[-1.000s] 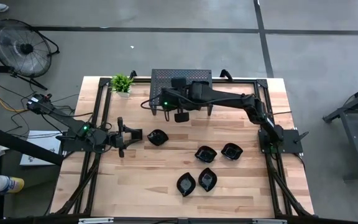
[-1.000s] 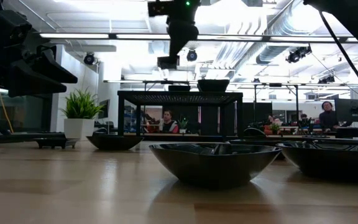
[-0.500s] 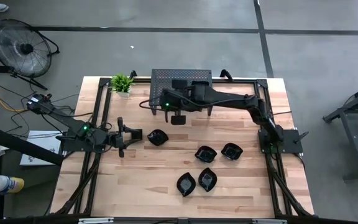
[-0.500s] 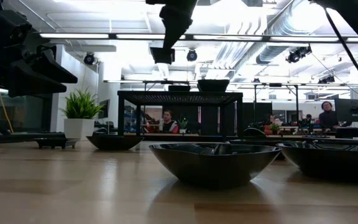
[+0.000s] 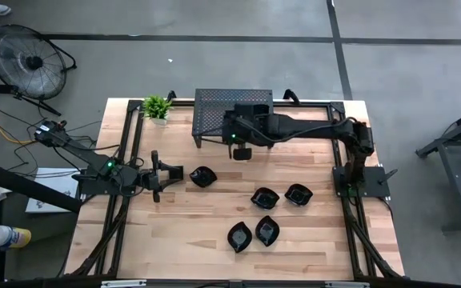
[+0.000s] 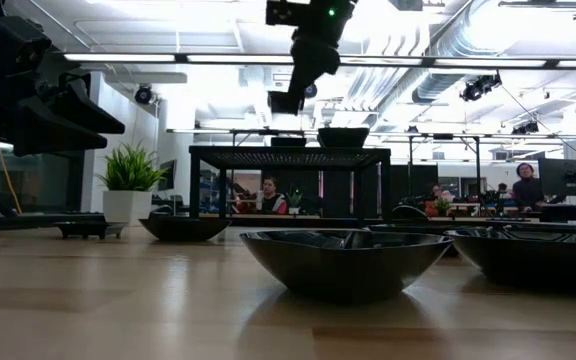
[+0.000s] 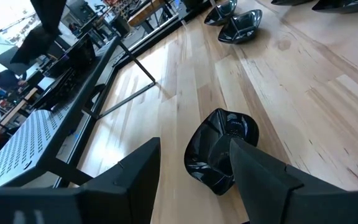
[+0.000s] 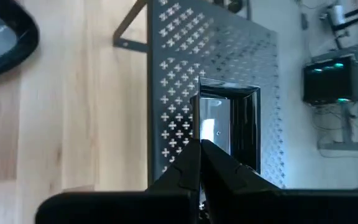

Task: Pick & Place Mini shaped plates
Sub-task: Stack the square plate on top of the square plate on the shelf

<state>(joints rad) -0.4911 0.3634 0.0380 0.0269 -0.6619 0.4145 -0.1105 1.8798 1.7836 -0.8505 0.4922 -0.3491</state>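
My right gripper (image 5: 241, 150) hangs high over the table just near of the black perforated stand (image 5: 213, 102) and is shut on a square glossy black mini plate (image 8: 229, 121); in the low view the plate (image 6: 286, 102) sits above the stand top (image 6: 288, 153). Two more plates (image 6: 343, 137) rest on the stand. My left gripper (image 5: 172, 174) is open and low at the table's left. A leaf-shaped plate (image 7: 219, 149) lies on the wood just ahead of its fingers, and I see no touch. My right gripper pinches the square plate by its rim at one side (image 8: 197, 115) between the two shut fingers (image 8: 188, 162). The fingers come from above, pointing down. The plate is lifted clear and hangs below the fingertips, its hollow facing the wrist camera.
Several other black plates lie on the wood toward the right and near side (image 5: 264, 197) (image 5: 298, 194) (image 5: 239, 236) (image 5: 267, 230). A small potted plant (image 5: 157, 106) stands at the far left corner beside the stand. Bare wood lies between the stand and the plates.
The right gripper, still shut on the square plate, swung slightly toward the table's left and up, then came back toward the right and ended a little farther right than before. Its elbow drew back toward the right edge. The plate stayed lifted.
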